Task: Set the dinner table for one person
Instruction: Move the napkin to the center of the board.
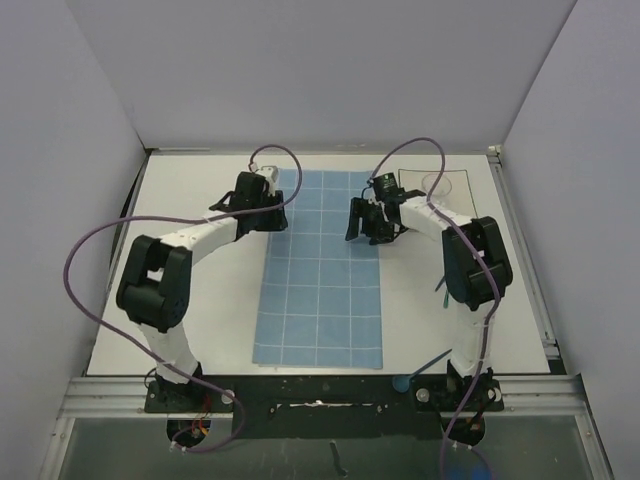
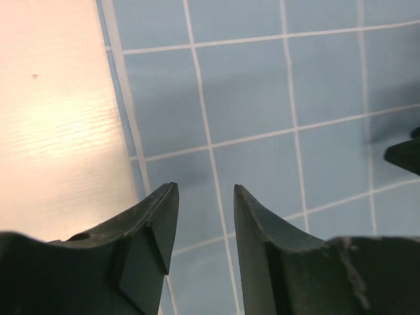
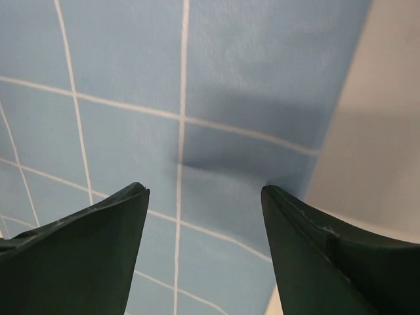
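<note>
The dinner table is a white top with a blue grid placemat lying down its middle. My left gripper hangs low over the mat's left edge near the far end. In the left wrist view it is open, with only mat and table showing between its fingers. My right gripper hovers over the mat's right edge. Seen from the right wrist it stands wide open, nothing in it, above mat and bare table.
A square white plate with a dark rim sits at the far right, partly behind the right arm. A thin dark-green item pokes out beside the right arm's elbow. Grey walls close in the table on three sides.
</note>
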Robot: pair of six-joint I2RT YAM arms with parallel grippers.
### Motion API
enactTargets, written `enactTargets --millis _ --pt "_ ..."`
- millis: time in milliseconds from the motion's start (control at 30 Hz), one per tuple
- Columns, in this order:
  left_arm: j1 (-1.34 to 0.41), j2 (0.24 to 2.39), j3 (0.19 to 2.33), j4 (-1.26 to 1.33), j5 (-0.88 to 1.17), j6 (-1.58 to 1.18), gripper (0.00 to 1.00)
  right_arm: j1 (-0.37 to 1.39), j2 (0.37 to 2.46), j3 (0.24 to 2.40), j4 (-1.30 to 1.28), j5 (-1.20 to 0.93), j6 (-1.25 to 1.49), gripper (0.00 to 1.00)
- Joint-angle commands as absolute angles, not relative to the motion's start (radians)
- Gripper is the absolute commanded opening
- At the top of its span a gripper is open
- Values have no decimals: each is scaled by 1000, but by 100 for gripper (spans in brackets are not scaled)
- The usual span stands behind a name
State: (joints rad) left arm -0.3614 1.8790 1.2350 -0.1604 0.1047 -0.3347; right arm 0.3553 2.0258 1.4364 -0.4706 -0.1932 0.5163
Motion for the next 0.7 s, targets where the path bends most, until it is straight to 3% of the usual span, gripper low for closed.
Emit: enactTargets --millis 0,300,467,667 --pt "-389 1579 1178 -143 -3 -296 38 359 1876 1355 -513 -193 508 71" --pt "-429 1119 838 -273 -165 -481 47 386 1512 1044 -563 -123 561 70" --pt "-422 850 567 -227 -117 -649 47 420 1302 893 -586 -107 604 67" --pt "-426 726 474 -304 -116 -707 48 471 1172 807 -701 -39 637 67"
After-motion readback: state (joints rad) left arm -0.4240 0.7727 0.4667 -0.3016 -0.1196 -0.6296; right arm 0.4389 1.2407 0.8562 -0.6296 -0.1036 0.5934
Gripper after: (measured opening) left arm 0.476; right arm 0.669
